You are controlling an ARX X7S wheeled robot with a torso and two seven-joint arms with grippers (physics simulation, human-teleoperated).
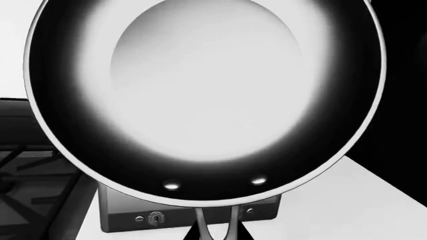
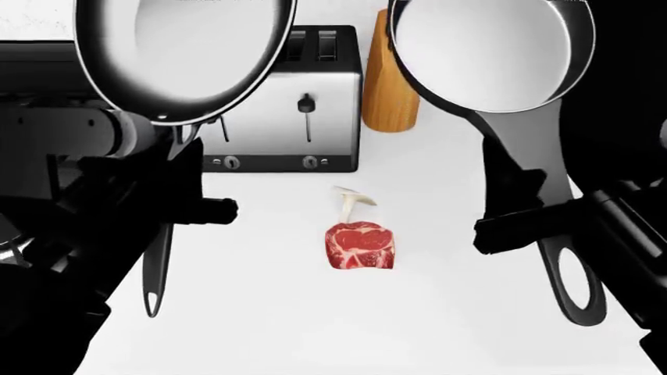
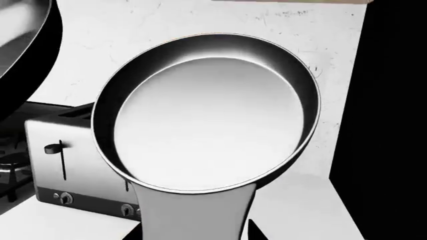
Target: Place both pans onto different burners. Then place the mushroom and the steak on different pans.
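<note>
Holding both frying pans aloft, you had neither one on the stove at this moment. Your left gripper [image 2: 172, 168] was clamped on the long dark handle of the larger, deeper black round pan [image 2: 183, 55], which hung tilted in front of the silver four-slot toaster [image 2: 297, 109]; the handle's tail pointed down toward you past the gripper. Your right gripper [image 2: 516, 211] was closed on the broad handle of the smaller, shallower pan with the greyer inside [image 2: 490, 51], raised near the tan wooden knife block [image 2: 389, 86], its looped handle end sticking out below the gripper.

In the left wrist view the larger pan [image 1: 203, 95] filled nearly the whole picture, with the toaster's [image 1: 190, 212] knobbed front showing under its rim. The black cast-iron grates of the stove [image 1: 33, 185] sat off to one side of that pan, not beneath it. The burner heads themselves I could not make out clearly there.

In the right wrist view the smaller pan [image 3: 207, 115] hung over the white countertop [image 3: 303, 210] with the toaster [image 3: 73, 160] beside it.

The thick red marbled steak [image 2: 361, 245] lay on the white counter [image 2: 271, 312] between your arms, and the small pale cream mushroom [image 2: 352, 200] lay tipped just behind it, apparently touching.
</note>
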